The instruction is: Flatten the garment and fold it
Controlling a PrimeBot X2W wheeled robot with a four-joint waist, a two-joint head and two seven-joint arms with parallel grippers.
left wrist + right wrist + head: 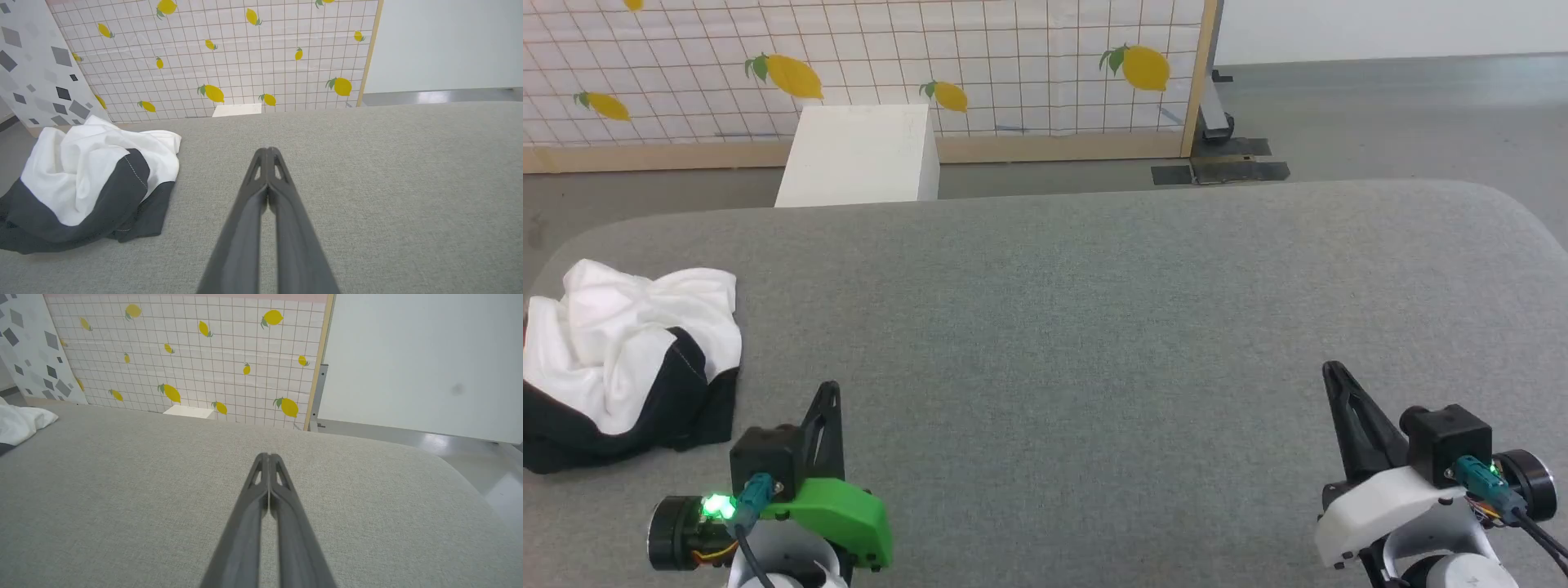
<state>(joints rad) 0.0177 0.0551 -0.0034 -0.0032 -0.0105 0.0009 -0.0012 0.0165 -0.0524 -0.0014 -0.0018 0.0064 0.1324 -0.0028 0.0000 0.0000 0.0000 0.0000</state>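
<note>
- The garment (629, 359) lies in a crumpled heap at the left edge of the grey bench (1094, 327), towards the near side.
- The heap is white on top. Its black part is underneath and along the near side, lying on the bench.
- It is all bunched up, with lots of folds. It is not flat.
- The left gripper (829, 390) is over the near left part of the bench, just to the right of the heap. It does not touch the cloth.
- Its two long dark fingers are pressed together, and there is nothing between them. The left wrist view shows this clearly, with the tips meeting over bare grey bench.
- A green light glows on the left wrist.
- The right gripper (1331, 369) is over the near right part of the bench, well apart from the garment.
- Its fingers are pressed together too, and they hold nothing.
- Both grippers point towards the far edge of the bench.
- The bench has a soft grey cloth cover and round corners.
- Behind the far edge, a white box (858, 155) stands on the floor (1380, 114), towards the left.
- Behind the box is a screen (1013, 65) with a square grid and yellow lemons on it, in a wooden frame.
</note>
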